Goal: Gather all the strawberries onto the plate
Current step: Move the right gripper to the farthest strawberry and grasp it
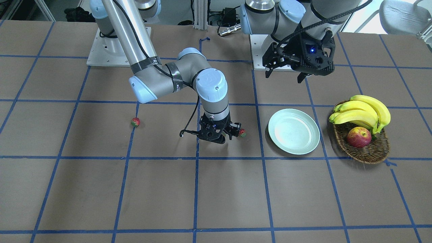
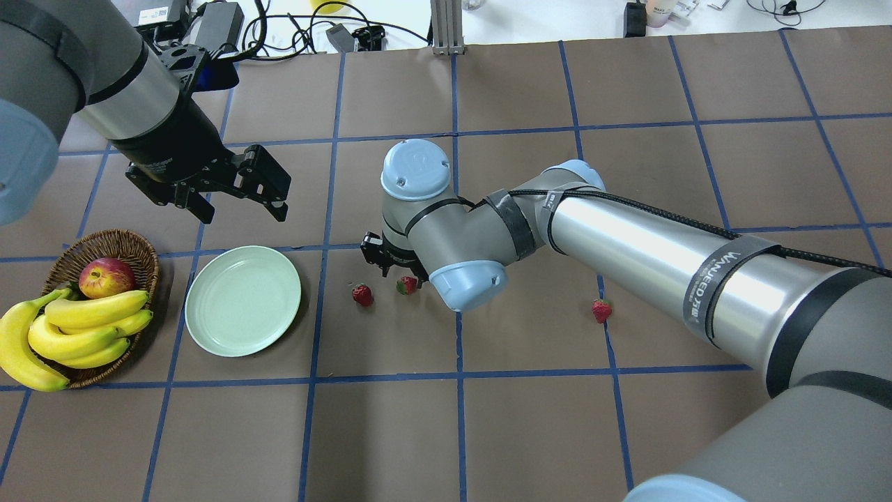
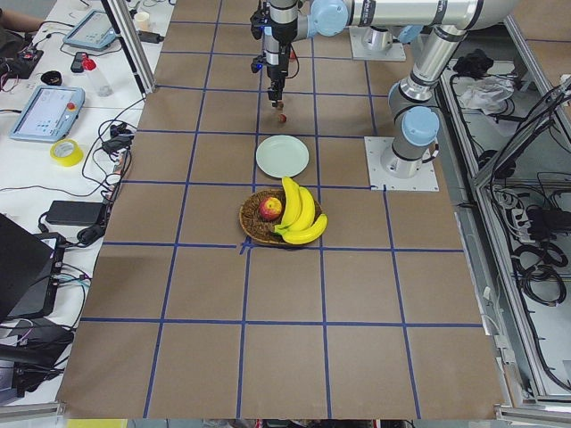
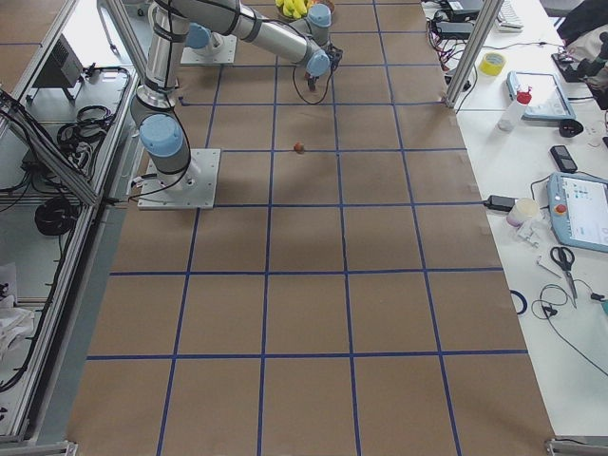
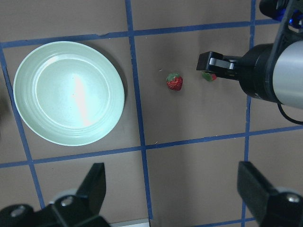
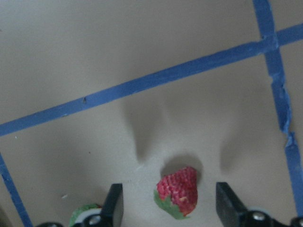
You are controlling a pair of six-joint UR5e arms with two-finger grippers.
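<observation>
Three strawberries lie on the brown table. One (image 2: pixel 362 294) lies right of the pale green plate (image 2: pixel 209 328), which holds nothing. A second (image 2: pixel 406 284) lies close beside it, partly under my right wrist. The third (image 2: pixel 601 310) lies far off to the right. My right gripper (image 6: pixel 170 203) is open and low over the first two. In the right wrist view one strawberry (image 6: pixel 179 191) lies between the fingers, untouched, and the green cap of another (image 6: pixel 85 215) shows by one finger. My left gripper (image 2: pixel 242 213) is open and empty, high behind the plate.
A brown wicker basket (image 2: pixel 111 244) with bananas (image 2: pixel 83 328) and a red-yellow apple (image 2: pixel 106 277) stands left of the plate. Blue tape lines grid the table. Cables and gear lie along the far edge.
</observation>
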